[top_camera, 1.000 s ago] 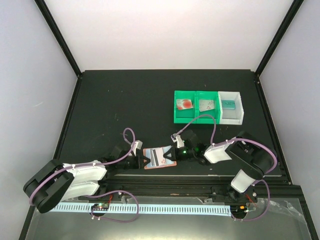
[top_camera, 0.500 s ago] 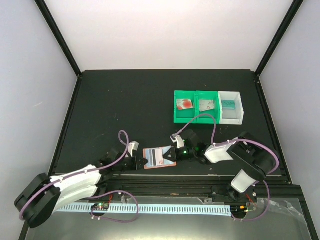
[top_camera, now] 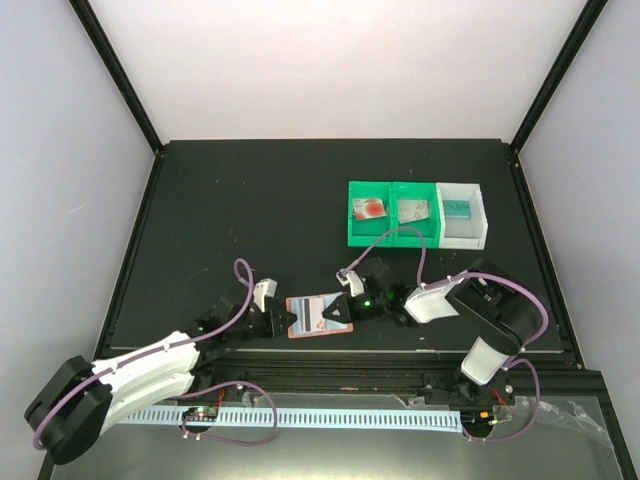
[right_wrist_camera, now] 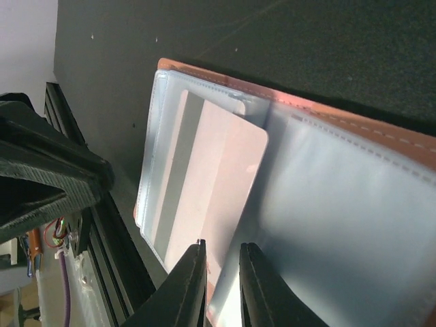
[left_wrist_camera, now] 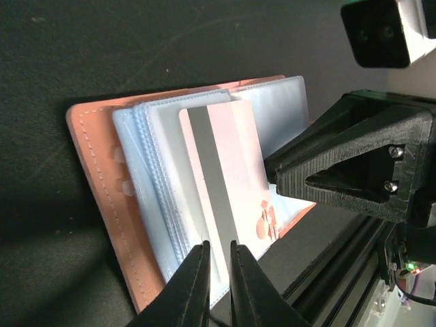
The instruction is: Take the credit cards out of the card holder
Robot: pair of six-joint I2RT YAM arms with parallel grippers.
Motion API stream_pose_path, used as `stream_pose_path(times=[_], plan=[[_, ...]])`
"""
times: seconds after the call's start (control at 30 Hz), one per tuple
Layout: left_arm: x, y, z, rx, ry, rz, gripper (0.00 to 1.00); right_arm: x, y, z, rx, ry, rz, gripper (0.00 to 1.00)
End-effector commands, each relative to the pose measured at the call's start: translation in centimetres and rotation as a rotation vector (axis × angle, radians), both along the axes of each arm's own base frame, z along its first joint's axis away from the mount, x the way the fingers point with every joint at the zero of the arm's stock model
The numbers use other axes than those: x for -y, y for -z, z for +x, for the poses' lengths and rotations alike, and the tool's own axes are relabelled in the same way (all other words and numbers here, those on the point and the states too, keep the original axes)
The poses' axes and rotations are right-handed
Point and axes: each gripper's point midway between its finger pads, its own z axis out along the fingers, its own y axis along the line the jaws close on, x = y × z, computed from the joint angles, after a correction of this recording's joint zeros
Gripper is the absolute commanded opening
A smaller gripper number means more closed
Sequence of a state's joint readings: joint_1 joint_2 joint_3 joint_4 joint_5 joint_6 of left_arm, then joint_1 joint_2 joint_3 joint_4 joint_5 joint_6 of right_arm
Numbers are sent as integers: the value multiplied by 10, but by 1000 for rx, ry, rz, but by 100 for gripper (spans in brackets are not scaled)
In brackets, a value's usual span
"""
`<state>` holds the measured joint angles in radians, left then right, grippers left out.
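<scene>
The salmon-pink card holder [top_camera: 300,330] lies open near the table's front edge, its pale blue-grey pockets [left_wrist_camera: 160,184] fanned out. A whitish credit card [left_wrist_camera: 231,163] with a grey stripe and reddish marks sticks partly out of the pockets. It also shows in the right wrist view [right_wrist_camera: 218,177]. My left gripper [top_camera: 289,321] is at the holder's left end, jaws nearly closed on the pocket edge [left_wrist_camera: 218,269]. My right gripper [top_camera: 341,308] is at the holder's right end, jaws narrow over the card's edge [right_wrist_camera: 221,272].
A green bin [top_camera: 390,238] with two compartments stands at the back right, with a small card in each. A white bin [top_camera: 465,240] beside it holds a teal item. A black rail [top_camera: 400,362] runs along the front edge just in front of the holder.
My left arm has stretched out lower and flatter while its gripper stayed at the holder. The holder and both grippers have barely moved.
</scene>
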<state>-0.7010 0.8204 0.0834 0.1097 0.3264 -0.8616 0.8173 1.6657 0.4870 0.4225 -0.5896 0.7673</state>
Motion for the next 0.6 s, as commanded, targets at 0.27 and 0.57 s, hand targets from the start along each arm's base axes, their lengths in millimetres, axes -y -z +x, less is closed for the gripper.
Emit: stream_pose_path(times=[0.27, 0.57], plan=[[32, -19, 20, 33, 67, -31, 6, -14, -3, 8, -22, -14, 42, 16], [25, 15, 18, -31, 53, 66, 5, -14, 1, 10, -27, 2, 32, 15]])
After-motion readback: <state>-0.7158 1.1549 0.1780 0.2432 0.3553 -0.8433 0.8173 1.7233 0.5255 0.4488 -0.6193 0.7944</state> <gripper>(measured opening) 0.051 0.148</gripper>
